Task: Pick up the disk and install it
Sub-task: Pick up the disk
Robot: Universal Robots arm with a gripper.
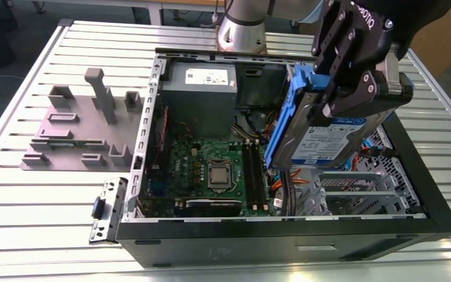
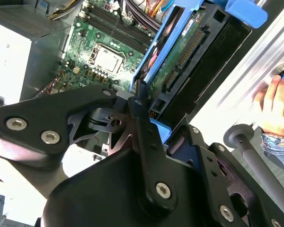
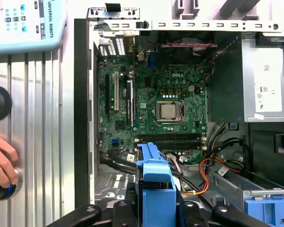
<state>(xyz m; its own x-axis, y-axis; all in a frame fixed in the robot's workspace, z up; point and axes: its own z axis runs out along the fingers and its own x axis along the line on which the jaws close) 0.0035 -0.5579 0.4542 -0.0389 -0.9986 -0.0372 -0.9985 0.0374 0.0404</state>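
The black two-fingered gripper (image 1: 359, 103) is clenched on the disk (image 1: 323, 141), a flat silver-grey hard drive with a white-and-blue label set in a blue plastic caddy. It grips the upper end of the caddy frame. In the second wrist view the black fingers (image 2: 142, 113) press against the blue frame, with the drive's green circuit side (image 2: 180, 61) facing the camera.

So the pick-up looks done: the disk hangs clear in the air, tilted steeply and resting on nothing. It is inside the outline of the open black computer case (image 1: 288, 241), along the case edge at the exterior view's right. Its lower end is above the bare silver metal drive cage (image 1: 351, 188) and just beside the green motherboard (image 1: 209, 170).

The installing is what is left, as I judge it. The caddy is not seated in any bay, and the cage beneath it looks empty. In the first wrist view another blue caddy (image 3: 270, 210) sits near a corner of the case, and a person's hand (image 3: 0, 165) rests on a control at the edge of the ribbed metal table (image 1: 37, 205).
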